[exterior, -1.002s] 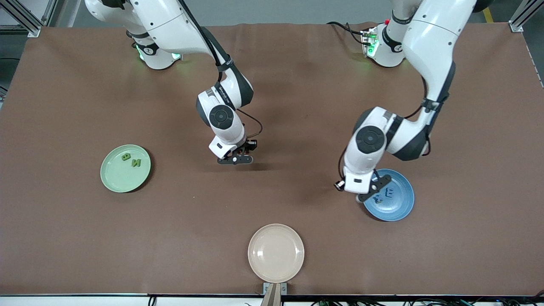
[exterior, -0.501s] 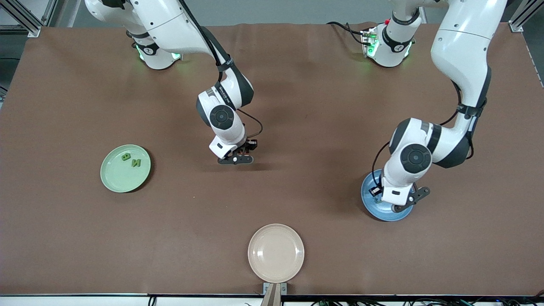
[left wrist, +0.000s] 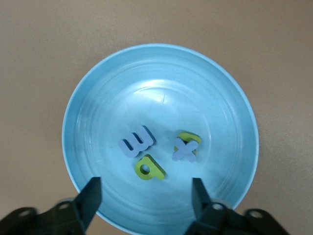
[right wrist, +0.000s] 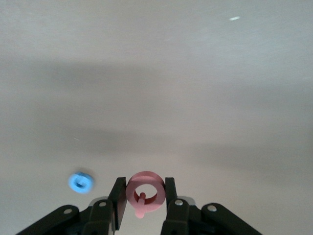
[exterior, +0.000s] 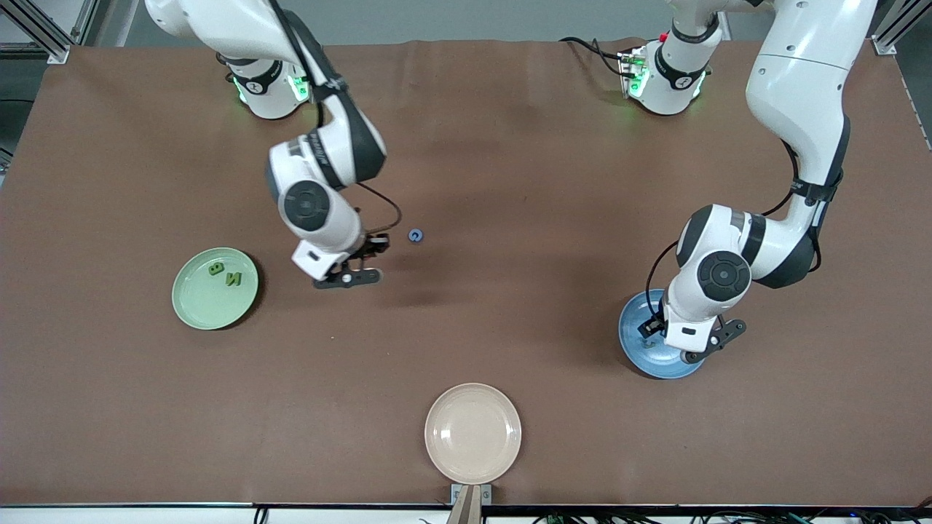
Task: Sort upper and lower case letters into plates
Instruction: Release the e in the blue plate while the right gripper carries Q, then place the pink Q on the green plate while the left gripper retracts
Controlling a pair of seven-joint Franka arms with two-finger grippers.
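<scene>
- Blue plate [left wrist: 234, 103]: blue "E" [left wrist: 137, 141], blue "x" [left wrist: 185, 150], green "a" [left wrist: 149, 168].
- Green plate [exterior: 196, 306]: green "B" [exterior: 216, 268], green "N" [exterior: 233, 278].
- In right gripper [right wrist: 145, 196]: pink "Q" [right wrist: 144, 192].

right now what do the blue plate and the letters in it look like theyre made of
Blue plate: glossy, probably glazed ceramic or hard plastic; light glares off its ringed surface. Blue letters and green letter: matte, thick and flat-faced, likely foam or soft plastic.
</scene>
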